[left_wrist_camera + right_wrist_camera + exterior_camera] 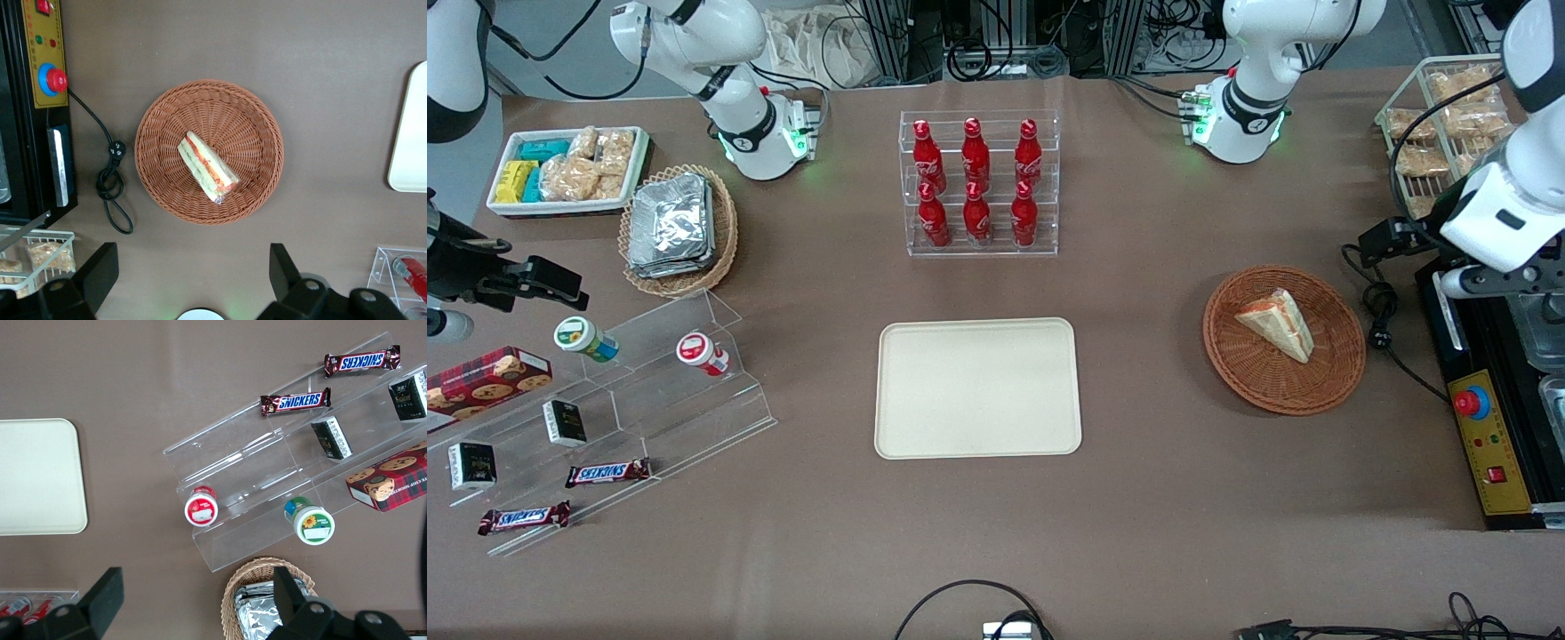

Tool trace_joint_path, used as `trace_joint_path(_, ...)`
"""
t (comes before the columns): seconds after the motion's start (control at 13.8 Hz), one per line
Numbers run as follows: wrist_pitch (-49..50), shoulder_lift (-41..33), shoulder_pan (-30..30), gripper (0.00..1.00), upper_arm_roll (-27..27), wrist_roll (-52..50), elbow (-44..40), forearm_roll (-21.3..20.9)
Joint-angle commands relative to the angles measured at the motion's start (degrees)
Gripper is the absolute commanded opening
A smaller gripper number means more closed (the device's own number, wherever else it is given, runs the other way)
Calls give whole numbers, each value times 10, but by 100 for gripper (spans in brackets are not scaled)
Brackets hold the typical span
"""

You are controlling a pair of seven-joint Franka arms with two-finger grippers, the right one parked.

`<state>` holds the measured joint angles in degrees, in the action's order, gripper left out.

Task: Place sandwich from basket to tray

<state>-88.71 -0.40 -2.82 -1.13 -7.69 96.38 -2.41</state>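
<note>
The sandwich, a white bread wedge with red, orange and green filling, lies in the reddish-brown wicker basket toward the working arm's end of the table. The cream tray lies flat at the table's middle with nothing on it. My left gripper hangs high over the table near the basket, apart from it. In the left wrist view the gripper is open and holds nothing, with the sandwich in the basket well below it and the tray's edge off to one side.
A clear rack of red bottles stands farther from the front camera than the tray. The control box with a red button and a black cable lie beside the basket. A wire basket of snack packets stands near the working arm's base.
</note>
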Motion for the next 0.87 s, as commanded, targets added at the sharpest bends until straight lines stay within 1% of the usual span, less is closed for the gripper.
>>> trace_joint_path(0.0, -45, -28, -3, 100, 3, -38, 70, -4)
trace_joint_path(0.29, -155, -79, -2, 100, 5, -89, 204, 0)
trace_joint_path(0.51, -204, -93, 0, 100, 6, -124, 259, 0)
trace_joint_path(0.65, -257, -108, 0, 100, 7, -152, 307, 0)
trace_joint_path(0.8, -275, -108, 1, 100, 9, -169, 324, 0)
